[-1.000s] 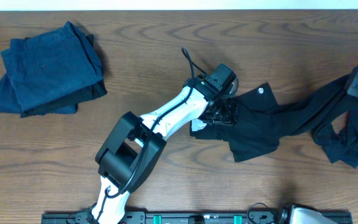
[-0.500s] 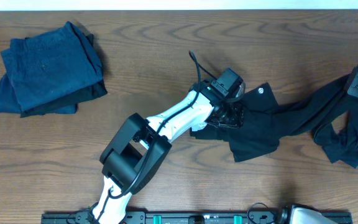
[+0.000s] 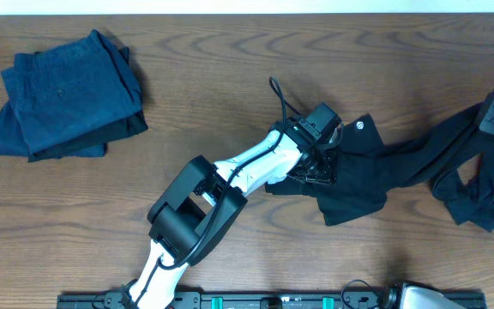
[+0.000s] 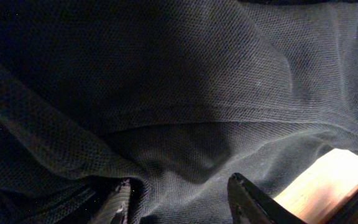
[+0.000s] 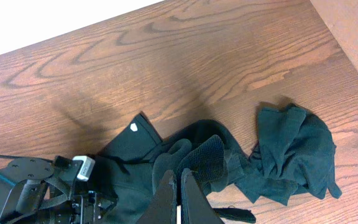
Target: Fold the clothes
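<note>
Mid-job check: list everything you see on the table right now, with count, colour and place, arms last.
folded stack: one, blue garment on top of a darker one, far left corner of the table.
black garment: one, black with a small white logo, right of centre, drawn out towards the right edge.
crumpled garment: one, dark blue-green, bunched at the right edge.
table: one, brown wood grain, under everything.
left gripper: one, black, fingers apart over the black garment's left end.
right gripper: one, black, at the right edge, fingers together, apparently pinching the black garment.
</note>
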`<state>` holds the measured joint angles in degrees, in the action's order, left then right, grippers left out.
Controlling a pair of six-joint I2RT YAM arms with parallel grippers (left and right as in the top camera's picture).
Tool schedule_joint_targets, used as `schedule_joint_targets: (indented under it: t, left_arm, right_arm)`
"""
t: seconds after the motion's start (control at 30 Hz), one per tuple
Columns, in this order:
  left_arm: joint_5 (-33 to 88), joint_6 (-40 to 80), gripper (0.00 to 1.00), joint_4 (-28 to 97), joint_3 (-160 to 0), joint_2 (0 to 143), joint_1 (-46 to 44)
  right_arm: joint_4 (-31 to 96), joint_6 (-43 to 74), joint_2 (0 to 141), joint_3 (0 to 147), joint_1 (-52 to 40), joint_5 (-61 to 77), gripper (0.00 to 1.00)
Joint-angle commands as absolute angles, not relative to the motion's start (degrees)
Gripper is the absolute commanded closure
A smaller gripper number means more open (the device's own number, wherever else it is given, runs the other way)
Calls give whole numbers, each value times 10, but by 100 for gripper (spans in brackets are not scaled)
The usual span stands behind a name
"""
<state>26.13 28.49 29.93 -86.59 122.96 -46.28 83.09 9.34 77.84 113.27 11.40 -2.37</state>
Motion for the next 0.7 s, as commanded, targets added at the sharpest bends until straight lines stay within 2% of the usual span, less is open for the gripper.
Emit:
schedule_joint_targets:
  t: [0.0, 0.47, 0.67]
  left_arm:
    - [224, 283, 49, 312, -857, 1246, -457]
    - [222, 262, 50, 329, -862, 1228, -422]
    - [190, 263, 53, 347, -862, 1228, -422]
  right_arm:
    - [832, 84, 776, 1135, 120, -28, 99]
    - [832, 84, 776, 1135, 120, -28, 99]
    - [832, 84, 776, 1135, 120, -28, 99]
